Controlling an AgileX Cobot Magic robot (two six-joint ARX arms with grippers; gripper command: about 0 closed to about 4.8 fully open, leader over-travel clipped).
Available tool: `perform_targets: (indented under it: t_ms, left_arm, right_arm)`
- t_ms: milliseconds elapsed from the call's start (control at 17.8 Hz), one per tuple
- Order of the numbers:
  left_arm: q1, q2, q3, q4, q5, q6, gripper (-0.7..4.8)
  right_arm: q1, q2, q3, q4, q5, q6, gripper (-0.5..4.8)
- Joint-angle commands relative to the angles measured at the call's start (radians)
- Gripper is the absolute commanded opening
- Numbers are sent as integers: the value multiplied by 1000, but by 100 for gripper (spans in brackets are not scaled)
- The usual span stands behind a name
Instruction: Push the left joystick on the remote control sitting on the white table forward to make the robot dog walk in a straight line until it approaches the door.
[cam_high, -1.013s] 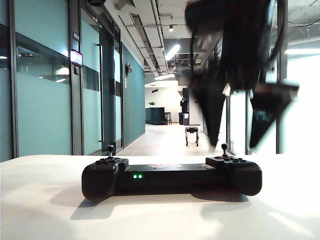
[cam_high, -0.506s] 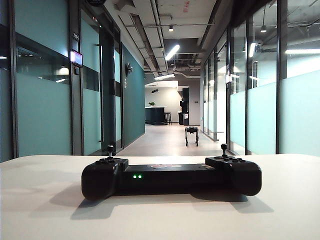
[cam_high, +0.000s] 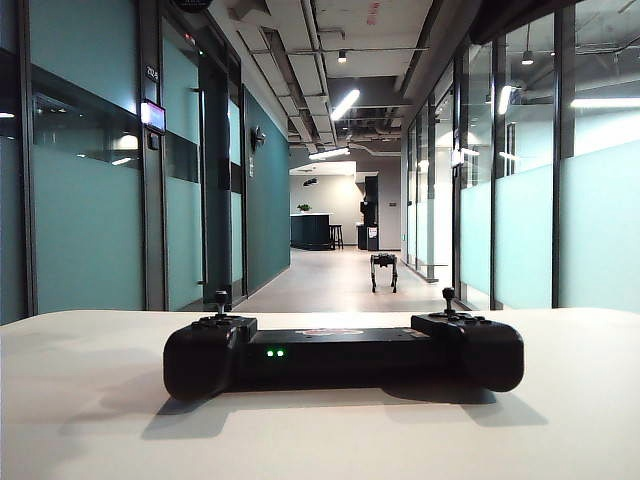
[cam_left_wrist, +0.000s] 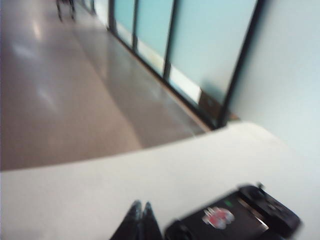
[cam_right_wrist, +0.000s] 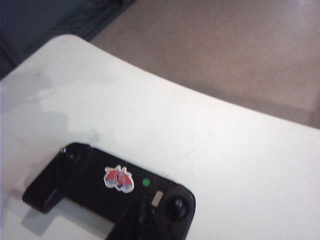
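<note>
Both grippers hang above the table (cam_high: 80, 400), fingers pressed together, holding nothing. The left gripper (cam_left_wrist: 140, 220) points nearly level along the corridor, and the right gripper (cam_right_wrist: 142, 212) tilts down toward the remote (cam_high: 343, 355). The dog (cam_high: 384, 270) stands at the remote's 12 o'clock.

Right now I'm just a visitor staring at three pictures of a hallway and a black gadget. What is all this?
It is a two-armed robot, each arm ending in a two-finger gripper.

One picture comes from a fixed camera at table level. It shows the white table with the remote control lying on it, the left joystick sticking up, and, far down the corridor, the robot dog that the remote steers. Only a bit of the right arm reaches into this picture, at the top right edge.

The other two come from cameras on the wrists, looking down from above the table. One shows the left gripper, jaws together, beside the remote and holding nothing. The other shows the right gripper, jaws also shut and empty, above the remote.
</note>
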Motion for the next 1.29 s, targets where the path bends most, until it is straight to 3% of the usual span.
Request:
perform_targets:
  t_ms: [56,563,956,1181,1294]
  left_arm:
    - [0,-24,-68,97,-49,4,-6]
    - [16,-42,-174,213,-54,3,-6]
    - [288,-210,-248,198,3,4,-6]
    - [360,-209,-279,206,2,8,-5]
    - [365,-209,-299,218,-11,53,-6]
  right_arm:
    - [2,0,5,3,-2,-3,-5]
    - [2,0,5,3,-1,-3,-5]
    - [2,0,5,4,-1,-3,-5]
    - [2,0,5,4,-2,-3,-5]
    - [1,0,5,4,-2,-3,-5]
